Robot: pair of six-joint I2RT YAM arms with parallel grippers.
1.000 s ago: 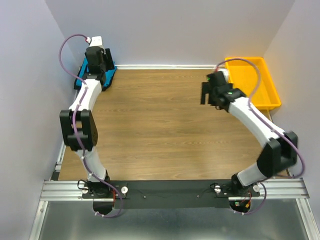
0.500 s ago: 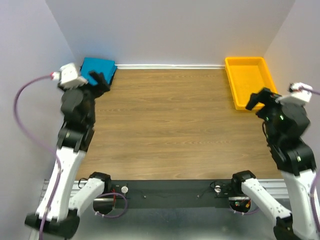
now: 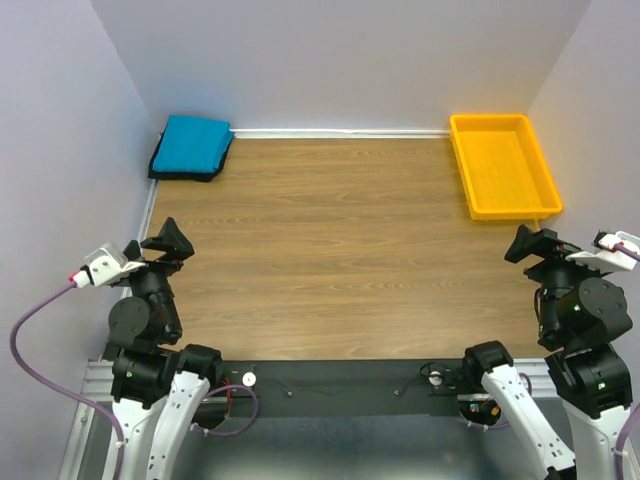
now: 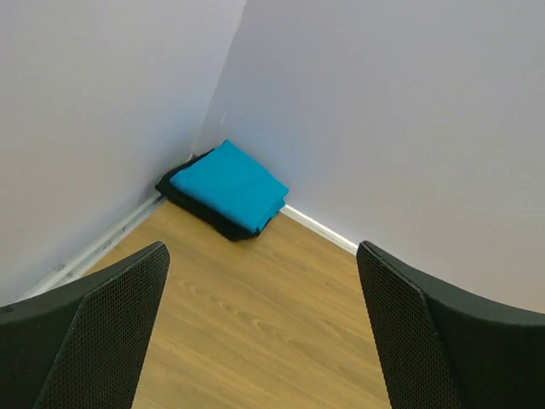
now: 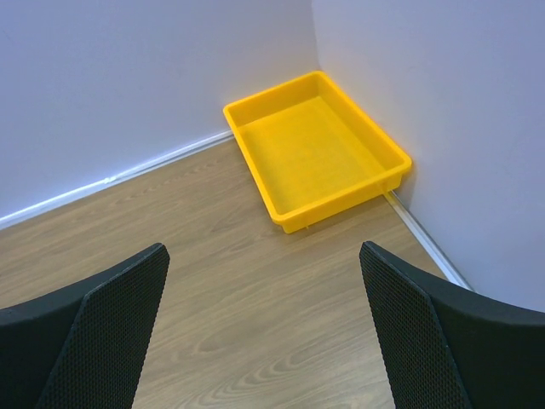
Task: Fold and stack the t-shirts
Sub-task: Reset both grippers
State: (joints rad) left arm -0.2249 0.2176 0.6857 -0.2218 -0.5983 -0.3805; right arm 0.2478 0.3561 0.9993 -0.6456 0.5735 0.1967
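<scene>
The teal-blue t-shirt (image 3: 195,140) is folded into a neat, flat rectangle, its top smooth and its layered folded edges showing along the near side. It lies directly on top of the black t-shirt (image 4: 197,207), which is also folded flat. Only a thin dark border of the black one shows, along the near and left sides of the teal one. The two form one low stack in the far left corner of the tabletop (image 3: 340,230), pushed close to the far and left edges and turned slightly askew to them.
</scene>
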